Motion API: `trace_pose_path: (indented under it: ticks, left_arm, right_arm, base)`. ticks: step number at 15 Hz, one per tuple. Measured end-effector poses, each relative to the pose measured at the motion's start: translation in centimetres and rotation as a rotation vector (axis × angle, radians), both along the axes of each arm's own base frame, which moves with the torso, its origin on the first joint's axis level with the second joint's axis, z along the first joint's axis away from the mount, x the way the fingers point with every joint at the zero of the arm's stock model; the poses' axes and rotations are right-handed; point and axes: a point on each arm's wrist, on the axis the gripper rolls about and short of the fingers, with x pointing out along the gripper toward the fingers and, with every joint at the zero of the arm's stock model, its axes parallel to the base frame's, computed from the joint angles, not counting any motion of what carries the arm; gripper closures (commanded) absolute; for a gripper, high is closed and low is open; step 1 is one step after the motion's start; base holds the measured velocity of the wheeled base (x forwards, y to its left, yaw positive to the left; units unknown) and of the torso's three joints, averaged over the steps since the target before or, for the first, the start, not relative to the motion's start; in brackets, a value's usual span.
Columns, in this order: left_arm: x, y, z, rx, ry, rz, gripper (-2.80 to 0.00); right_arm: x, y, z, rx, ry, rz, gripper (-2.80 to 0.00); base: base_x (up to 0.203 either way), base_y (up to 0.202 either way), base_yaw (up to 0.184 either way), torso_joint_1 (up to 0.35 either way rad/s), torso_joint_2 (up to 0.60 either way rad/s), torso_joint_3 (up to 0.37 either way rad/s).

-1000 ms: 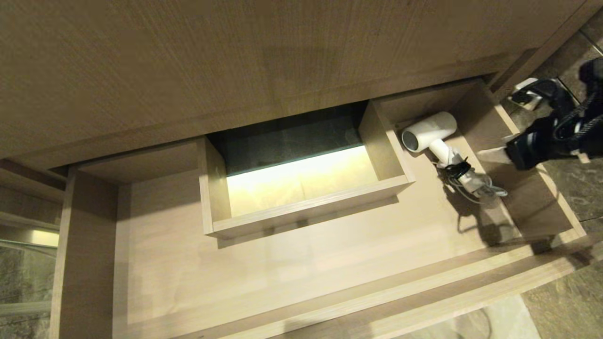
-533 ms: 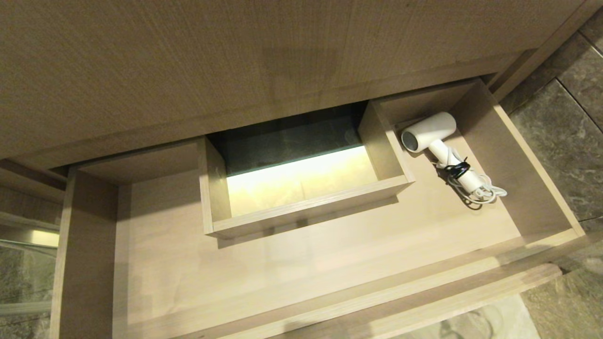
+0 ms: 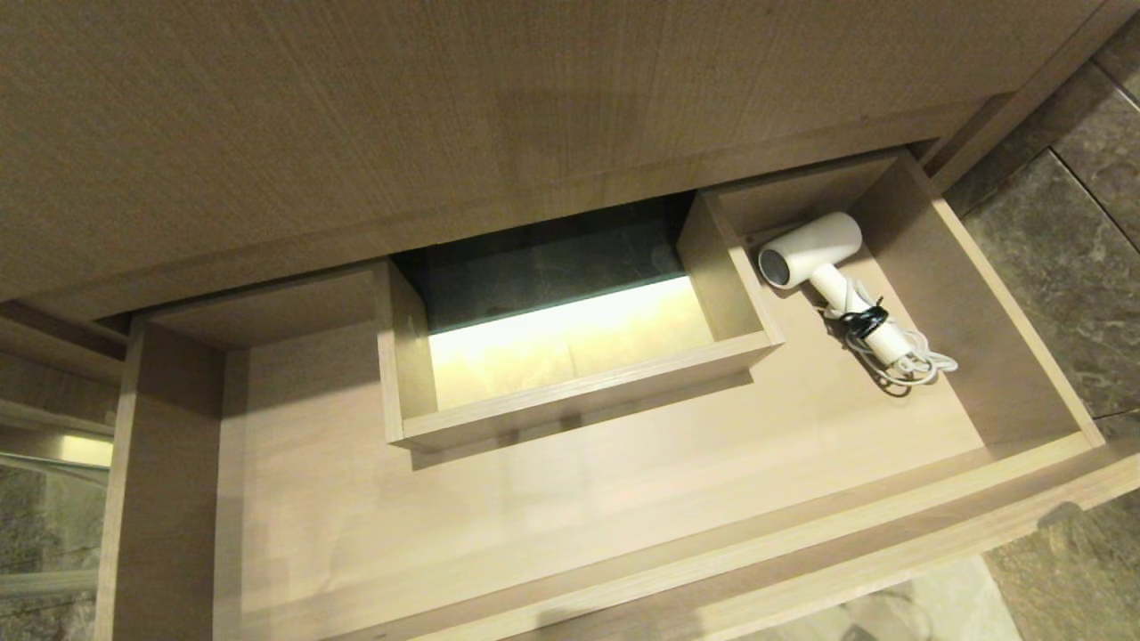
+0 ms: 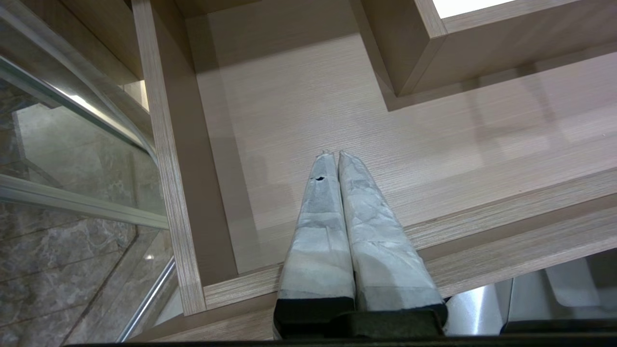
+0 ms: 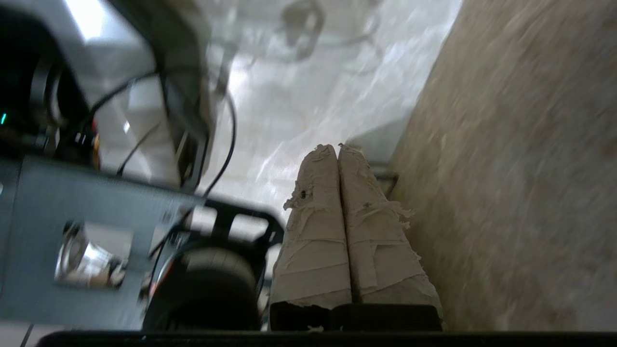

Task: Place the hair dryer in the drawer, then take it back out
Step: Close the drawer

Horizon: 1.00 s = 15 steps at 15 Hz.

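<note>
Right wrist view: right gripper (image 5: pixel 337 147) closed, empty, beside wood panel (image 5: pixel 520 168).
Left gripper (image 4: pixel 336 154): closed, empty, over the drawer (image 4: pixel 289 96).
Hair dryer (image 3: pixel 824 258): in drawer's right end.

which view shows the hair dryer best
The head view: the hair dryer lies whole in the drawer, at its right end, cord bundled. The left wrist view shows only the drawer's other end; the right wrist view shows floor and robot base, no dryer.

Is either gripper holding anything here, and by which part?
Nothing is held. Both the left gripper and right gripper are shut empty; the hair dryer lies in the drawer.
</note>
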Motion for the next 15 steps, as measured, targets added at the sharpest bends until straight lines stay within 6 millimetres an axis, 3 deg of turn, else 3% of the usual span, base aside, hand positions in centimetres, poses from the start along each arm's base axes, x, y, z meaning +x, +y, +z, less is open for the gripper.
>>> trace_pose_path:
  ticks: [8,15]
  left_arm:
    - [0.0,0.0,0.0,0.0,0.0,-0.001,0.0]
    - [0.0,0.0,0.0,0.0,0.0,0.0,0.0]
  right_arm:
    - [5.7,-0.7,0.1,-0.013,-0.094,0.003,0.0]
    - [9.5,-0.9,2.4,0.041,-0.329,0.021,0.0]
  base:
    - [0.0,0.0,0.0,0.0,0.0,0.0]
    - [0.0,0.0,0.0,0.0,0.0,0.0]
